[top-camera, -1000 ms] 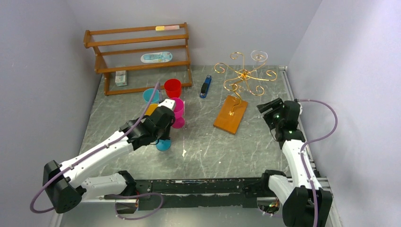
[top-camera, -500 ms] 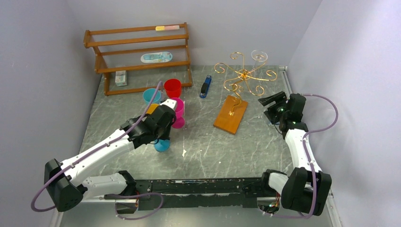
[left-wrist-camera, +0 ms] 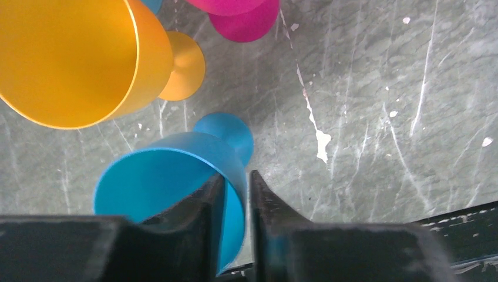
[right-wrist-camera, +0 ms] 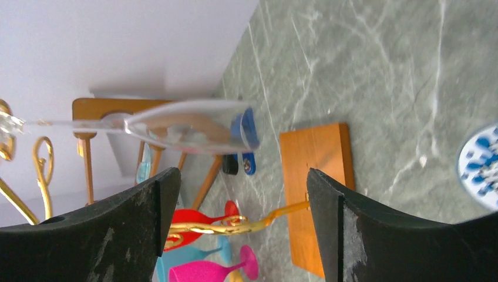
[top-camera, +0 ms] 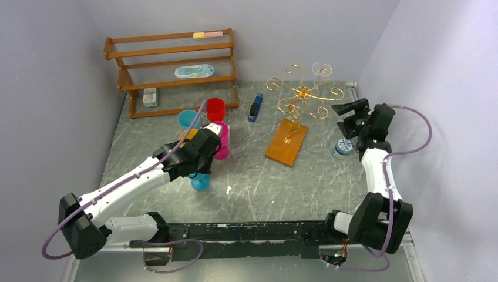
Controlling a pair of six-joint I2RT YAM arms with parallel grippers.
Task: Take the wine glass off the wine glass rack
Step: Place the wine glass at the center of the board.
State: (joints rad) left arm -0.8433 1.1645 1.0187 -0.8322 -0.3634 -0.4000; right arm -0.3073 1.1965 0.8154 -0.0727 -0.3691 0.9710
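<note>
The gold wire wine glass rack [top-camera: 302,94] stands on its orange-brown wooden base [top-camera: 286,142] at the back right. A clear wine glass [top-camera: 321,71] hangs from its far right arm; in the right wrist view it lies across the upper left [right-wrist-camera: 188,126]. My right gripper [top-camera: 350,110] is open and raised beside the rack's right side, a little below the glass. My left gripper [top-camera: 199,167] is slightly open around the rim of a blue plastic goblet [left-wrist-camera: 176,182], one finger inside the bowl.
A brown slatted shelf [top-camera: 173,70] stands at the back left. Red [top-camera: 215,109], teal [top-camera: 188,119], pink [top-camera: 220,141] and yellow [left-wrist-camera: 76,59] goblets cluster at the left gripper. A blue stapler [top-camera: 255,108] lies near the rack. A blue-white lid [top-camera: 343,147] lies below the right gripper.
My right gripper has risen and moved toward the back right, closer to the hanging glass, uncovering the blue-white lid. My left arm has shifted only slightly with the blue goblet.
</note>
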